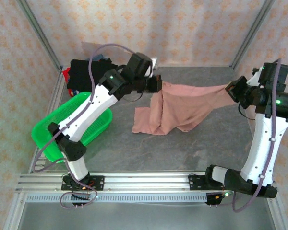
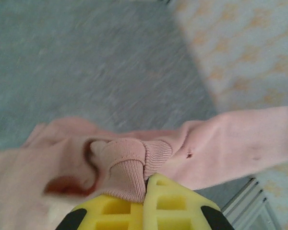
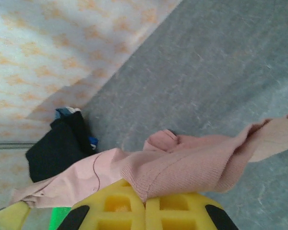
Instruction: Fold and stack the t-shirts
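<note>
Above the grey stone-look table [image 1: 134, 148], a soft dusty-pink cotton t-shirt [image 1: 177, 108] hangs stretched between the two arms.

Its upper edge runs taut from the far middle of the table to the right side, while the lower part sags and lies crumpled on the surface near the centre. A green plastic mesh basket [image 1: 53, 129] sits at the table's left edge beneath the left arm, and just behind it, in the far left corner, lies a pile of folded shirts [image 1: 84, 72], black on top with bits of red and blue at its edges. The left gripper [image 1: 157, 84] is clamped on a ribbed band of the pink cloth, its yellow fingers [image 2: 170, 199] pressed together. The right gripper [image 1: 229, 90] likewise pinches a fold of the shirt's edge between closed fingers.
</note>
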Motion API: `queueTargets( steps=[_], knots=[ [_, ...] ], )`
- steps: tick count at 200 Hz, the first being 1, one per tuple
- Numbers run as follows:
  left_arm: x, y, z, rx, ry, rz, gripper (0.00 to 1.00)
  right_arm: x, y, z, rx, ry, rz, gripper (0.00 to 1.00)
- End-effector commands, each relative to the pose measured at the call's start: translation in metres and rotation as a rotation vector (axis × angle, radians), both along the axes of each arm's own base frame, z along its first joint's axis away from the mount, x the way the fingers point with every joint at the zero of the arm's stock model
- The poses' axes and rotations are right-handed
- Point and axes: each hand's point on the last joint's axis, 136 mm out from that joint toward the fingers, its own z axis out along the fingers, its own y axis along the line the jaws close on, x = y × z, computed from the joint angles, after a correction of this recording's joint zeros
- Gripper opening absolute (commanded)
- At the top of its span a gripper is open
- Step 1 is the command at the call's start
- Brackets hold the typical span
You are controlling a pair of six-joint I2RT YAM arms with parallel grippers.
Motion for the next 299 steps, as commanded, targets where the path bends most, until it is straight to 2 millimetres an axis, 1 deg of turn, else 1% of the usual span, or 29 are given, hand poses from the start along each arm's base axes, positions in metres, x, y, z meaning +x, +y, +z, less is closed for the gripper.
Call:
queueTargets(
  steps=[1, 5, 9, 12, 17, 26, 46, 62, 75, 91, 105, 120, 128, 138, 156, 180, 198, 218, 233, 250, 257, 266, 272, 283, 299],
  knots=[
    [-0.006, 0.024, -0.001, -0.042, -0.001, 0.123, 0.0, -0.001, 0.007, -0.02, 0.002, 0.038, 0.049, 0.0],
    [-0.009, 0.027, -0.011, -0.038, 0.023, 0.138, 0.0, 0.0, 0.01, -0.025, 0.012, 0.048, 0.061, 0.0],
    [-0.012, 0.029, -0.025, -0.029, 0.054, 0.146, 0.0, 0.001, 0.014, -0.032, 0.02, 0.061, 0.075, 0.0],
    [-0.013, 0.03, -0.03, -0.03, 0.066, 0.153, 0.0, 0.002, 0.016, -0.036, 0.024, 0.071, 0.084, 0.0],
    [-0.017, 0.033, -0.048, -0.018, 0.103, 0.168, 0.0, 0.002, 0.02, -0.043, 0.022, 0.087, 0.099, 0.0],
    [-0.023, 0.04, -0.072, 0.004, 0.151, 0.199, 0.0, 0.001, 0.026, -0.059, 0.009, 0.128, 0.125, 0.0],
    [-0.037, 0.057, -0.116, 0.052, 0.234, 0.262, 0.0, -0.004, 0.04, -0.095, -0.021, 0.233, 0.194, 0.0],
    [-0.048, 0.067, -0.147, 0.075, 0.29, 0.306, 0.0, -0.007, 0.047, -0.123, -0.073, 0.296, 0.237, 0.0],
    [-0.058, 0.071, -0.164, 0.069, 0.32, 0.318, 0.0, -0.009, 0.048, -0.143, -0.12, 0.338, 0.251, 0.0],
    [-0.069, 0.074, -0.183, 0.077, 0.355, 0.32, 0.0, -0.01, 0.048, -0.161, -0.152, 0.384, 0.265, 0.0],
    [-0.077, 0.075, -0.198, 0.092, 0.387, 0.311, 0.01, -0.006, 0.057, -0.165, -0.136, 0.368, 0.294, 0.0],
    [-0.083, 0.079, -0.212, 0.12, 0.417, 0.32, 0.11, 0.001, 0.069, -0.166, -0.128, 0.357, 0.336, 0.0],
    [-0.083, 0.081, -0.214, 0.128, 0.417, 0.323, 0.2, 0.002, 0.078, -0.17, -0.124, 0.373, 0.371, 0.0],
    [-0.08, 0.082, -0.209, 0.12, 0.399, 0.329, 0.31, 0.005, 0.088, -0.178, -0.119, 0.403, 0.406, 0.0],
    [-0.072, 0.077, -0.189, 0.082, 0.342, 0.323, 0.43, 0.01, 0.106, -0.195, -0.096, 0.448, 0.45, 0.0],
    [-0.065, 0.082, -0.161, 0.097, 0.271, 0.321, 0.58, 0.016, 0.126, -0.212, -0.124, 0.516, 0.507, 0.0],
    [-0.063, 0.085, -0.143, 0.087, 0.221, 0.311, 0.62, 0.02, 0.142, -0.226, -0.137, 0.56, 0.55, 0.02],
    [-0.065, 0.087, -0.127, 0.062, 0.167, 0.292, 0.64, 0.024, 0.164, -0.239, -0.126, 0.588, 0.596, 0.03],
    [-0.067, 0.092, -0.122, 0.056, 0.135, 0.286, 0.64, 0.024, 0.183, -0.248, -0.118, 0.612, 0.636, 0.03],
    [-0.071, 0.094, -0.124, 0.06, 0.127, 0.274, 0.64, 0.027, 0.208, -0.254, -0.078, 0.618, 0.684, 0.05],
    [-0.072, 0.093, -0.124, 0.055, 0.127, 0.263, 0.64, 0.03, 0.218, -0.254, -0.05, 0.611, 0.697, 0.08],
    [-0.073, 0.091, -0.125, 0.049, 0.13, 0.252, 0.64, 0.034, 0.229, -0.251, -0.01, 0.597, 0.71, 0.18],
    [-0.074, 0.09, -0.126, 0.044, 0.13, 0.245, 0.64, 0.037, 0.234, -0.247, 0.012, 0.584, 0.714, 0.22],
    [-0.075, 0.088, -0.126, 0.032, 0.124, 0.233, 0.65, 0.043, 0.236, -0.24, 0.029, 0.558, 0.709, 0.33],
    [-0.077, 0.081, -0.124, 0.017, 0.118, 0.203, 0.65, 0.05, 0.233, -0.221, 0.069, 0.506, 0.692, 0.46]
  ],
)
